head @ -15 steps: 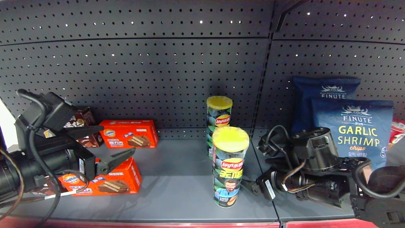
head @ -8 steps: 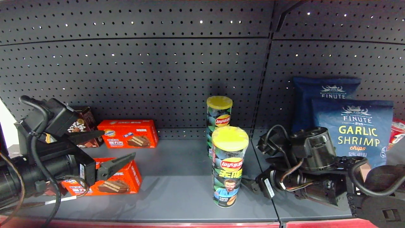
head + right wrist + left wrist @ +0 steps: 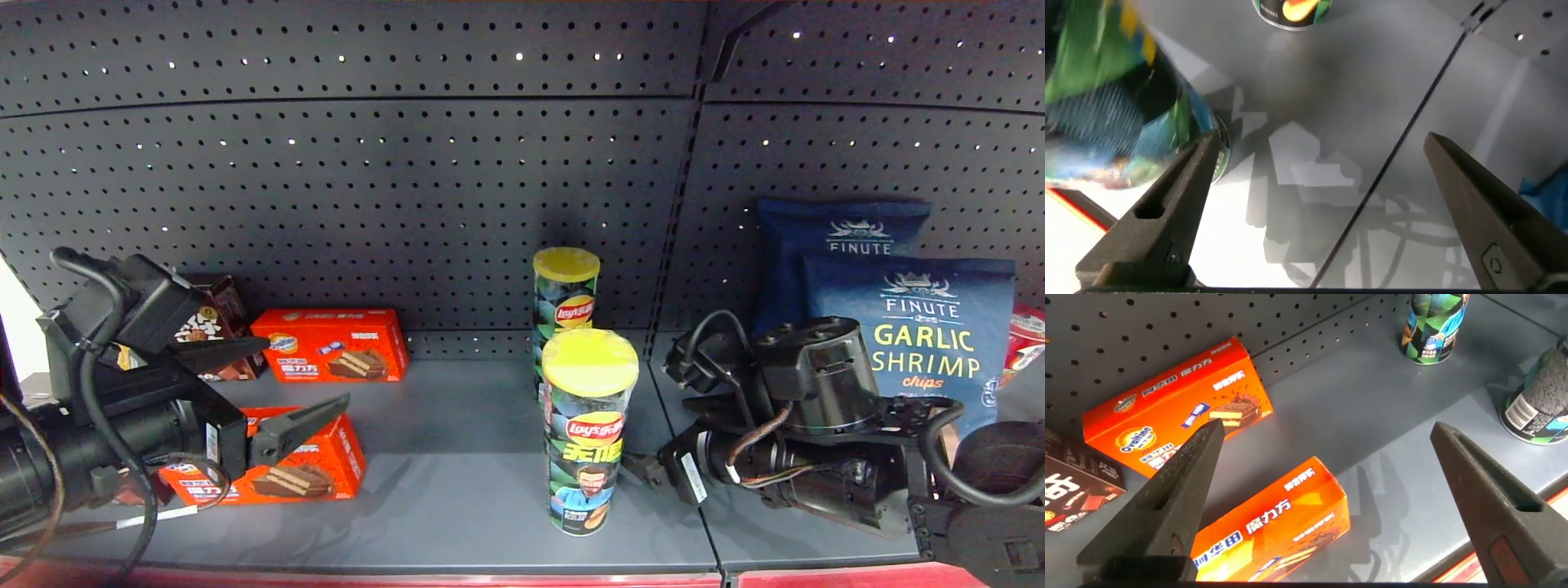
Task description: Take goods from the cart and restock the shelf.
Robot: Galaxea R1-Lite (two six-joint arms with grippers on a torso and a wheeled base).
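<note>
Pegboard back panel (image 3: 367, 204), dark and perforated, which we list first. Grey shelf (image 3: 457, 490) runs below it from left to right.

At far right we count two blue chip bags, the front bag (image 3: 931, 327) upright before the rear bag (image 3: 833, 229).

Left gripper (image 3: 306, 369) hangs over the left end of the shelf, fingers spread wide and holding nothing. Right gripper (image 3: 1320, 143) sits low, just right of the near can, fingers also spread wide and empty.

At left we log the near orange box (image 3: 318, 465) under the left gripper, the far orange box (image 3: 331, 343) by the panel, and a brown box (image 3: 216, 314) to the left of that.

At centre, the near can (image 3: 588, 433) stands upright towards the front edge, with the far can (image 3: 565, 294) close behind it.
</note>
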